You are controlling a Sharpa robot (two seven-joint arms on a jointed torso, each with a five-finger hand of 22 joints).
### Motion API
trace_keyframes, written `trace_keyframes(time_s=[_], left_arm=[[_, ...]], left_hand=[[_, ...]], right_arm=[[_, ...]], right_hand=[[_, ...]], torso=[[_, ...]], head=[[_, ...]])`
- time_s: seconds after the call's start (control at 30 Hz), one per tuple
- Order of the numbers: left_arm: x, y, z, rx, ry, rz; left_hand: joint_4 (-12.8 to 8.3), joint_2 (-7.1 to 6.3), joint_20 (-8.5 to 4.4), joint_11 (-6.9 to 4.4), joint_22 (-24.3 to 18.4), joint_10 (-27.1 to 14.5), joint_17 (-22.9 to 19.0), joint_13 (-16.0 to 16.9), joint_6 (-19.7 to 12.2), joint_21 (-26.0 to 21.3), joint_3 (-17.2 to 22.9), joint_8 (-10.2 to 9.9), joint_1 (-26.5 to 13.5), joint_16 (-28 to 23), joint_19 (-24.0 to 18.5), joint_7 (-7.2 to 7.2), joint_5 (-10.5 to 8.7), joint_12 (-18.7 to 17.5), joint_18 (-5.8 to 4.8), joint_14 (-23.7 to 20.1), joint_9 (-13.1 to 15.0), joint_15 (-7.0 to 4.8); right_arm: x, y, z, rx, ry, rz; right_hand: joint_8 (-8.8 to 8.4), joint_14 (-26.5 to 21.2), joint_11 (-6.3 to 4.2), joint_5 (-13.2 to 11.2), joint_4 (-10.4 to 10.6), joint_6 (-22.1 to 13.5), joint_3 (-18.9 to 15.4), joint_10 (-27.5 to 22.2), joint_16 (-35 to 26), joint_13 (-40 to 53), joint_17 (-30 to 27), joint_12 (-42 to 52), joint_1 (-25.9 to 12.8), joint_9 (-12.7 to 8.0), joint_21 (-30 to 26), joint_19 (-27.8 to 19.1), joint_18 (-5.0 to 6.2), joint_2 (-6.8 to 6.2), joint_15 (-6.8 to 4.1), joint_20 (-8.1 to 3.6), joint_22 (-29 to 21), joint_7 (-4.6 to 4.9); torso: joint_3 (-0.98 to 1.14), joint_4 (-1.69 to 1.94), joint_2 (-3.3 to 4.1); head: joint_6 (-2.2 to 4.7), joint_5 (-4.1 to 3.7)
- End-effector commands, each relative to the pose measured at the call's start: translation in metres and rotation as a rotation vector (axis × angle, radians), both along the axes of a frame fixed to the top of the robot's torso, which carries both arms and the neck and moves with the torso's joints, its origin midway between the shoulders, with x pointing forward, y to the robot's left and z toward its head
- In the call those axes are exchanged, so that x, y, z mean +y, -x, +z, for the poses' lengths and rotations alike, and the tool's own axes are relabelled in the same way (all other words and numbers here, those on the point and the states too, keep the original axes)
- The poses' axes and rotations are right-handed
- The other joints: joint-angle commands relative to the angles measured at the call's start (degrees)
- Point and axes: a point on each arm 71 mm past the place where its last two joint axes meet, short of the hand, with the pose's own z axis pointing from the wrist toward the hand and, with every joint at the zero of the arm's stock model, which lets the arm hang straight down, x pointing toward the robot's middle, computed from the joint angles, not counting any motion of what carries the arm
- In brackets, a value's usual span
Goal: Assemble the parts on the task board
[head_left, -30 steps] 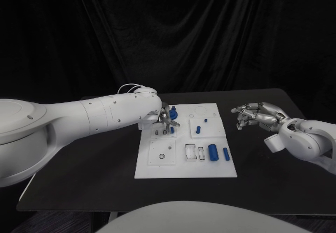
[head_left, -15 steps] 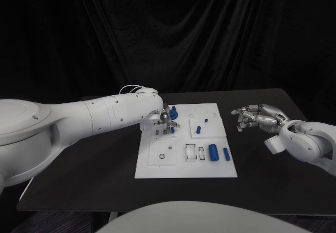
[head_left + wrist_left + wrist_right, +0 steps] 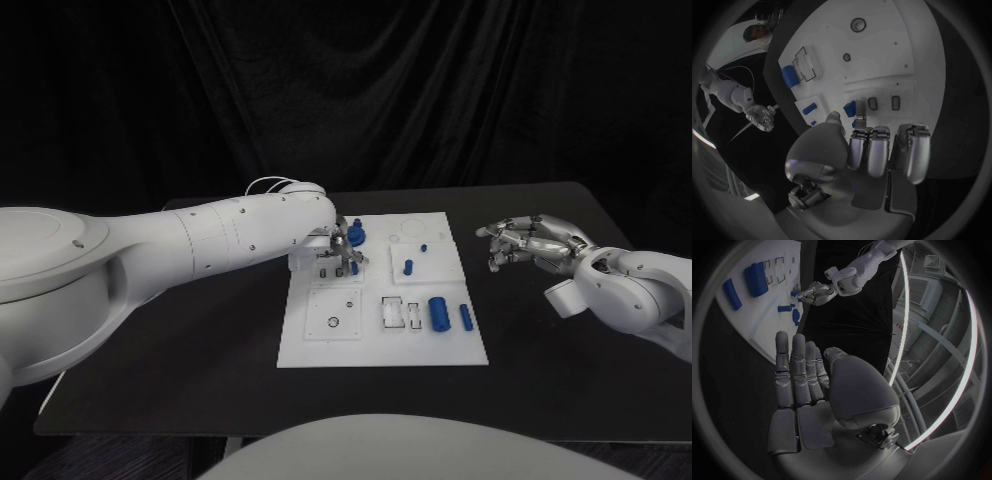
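Head view: a blue part (image 3: pixel 356 237) is pinched upright in the left hand (image 3: pixel 338 250) over the task board (image 3: pixel 378 345)'s far-left corner; the right hand (image 3: pixel 531 240), fingers apart and empty, is held beside the board.

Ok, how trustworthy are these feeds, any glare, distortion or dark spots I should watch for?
Head view: evenly lit, the task board bright against black table and curtain, small parts by the left hand hard to resolve. Left wrist view: strong fisheye bend of the board's edges, dim at the rim. Right wrist view: bright light strips glare beside the right hand; board squeezed to the edge.
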Motion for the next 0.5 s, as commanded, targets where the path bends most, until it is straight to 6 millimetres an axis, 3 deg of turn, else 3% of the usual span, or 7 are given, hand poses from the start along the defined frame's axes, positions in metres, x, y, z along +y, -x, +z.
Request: trace_keyframes(time_s=[0.03,0.2,0.5], left_arm=[[-0.0018,0.0005,-0.0012,0.008,0.006,0.004],[-0.0032,0.0012,-0.0027,0.01,0.006,0.002],[-0.0056,0.0021,-0.0053,0.016,0.007,-0.001]], left_hand=[[-0.1,0.0,-0.38,-0.4,10.7,5.9,15.1,15.1,0.3,-0.3,0.5,-0.2,0.7,0.2,0.6,-0.09,0.3,0.2,1.01,5.8,0.1,-0.4],[0.0,0.01,-0.49,-0.47,10.6,5.9,15.1,15.1,0.2,-0.4,1.0,-0.5,1.6,0.2,0.5,-0.12,1.73,0.2,1.04,5.8,0.4,-0.48],[-0.1,-0.05,-0.53,-0.52,10.5,5.9,15.1,15.1,0.3,-0.6,1.3,-0.6,2.2,0.2,0.3,-0.19,2.28,0.2,1.09,5.8,0.5,-0.53]], right_arm=[[0.0004,0.0017,-0.0019,0.018,0.001,0.011],[0.001,0.0022,-0.002,0.013,0.01,0.021],[0.0019,0.0028,-0.0019,-0.003,0.035,0.039]], right_hand=[[0.47,-0.3,-0.19,0.7,-0.1,-0.5,0.6,-0.3,0.5,-0.2,-0.2,0.4,1.1,-0.1,0.5,0.1,0.95,-0.12,-0.12,-0.16,0.2,0.08],[0.79,-0.5,-0.17,1.5,-0.2,-0.7,1.1,-0.4,0.8,-0.5,-0.5,0.7,1.9,-0.2,0.6,0.0,0.94,-0.43,-0.11,-0.18,0.4,0.13],[1.01,-0.5,-0.16,1.9,-0.2,-0.8,1.4,-0.5,1.0,-0.7,-0.8,0.8,2.4,-0.3,0.7,0.0,0.94,-0.63,-0.12,-0.19,0.5,0.15]], torso=[[0.0,-0.01,0.0],[-0.01,0.0,0.02],[-0.01,0.02,0.05]], head=[[0.0,0.17],[0.0,0.14],[0.0,0.06]])
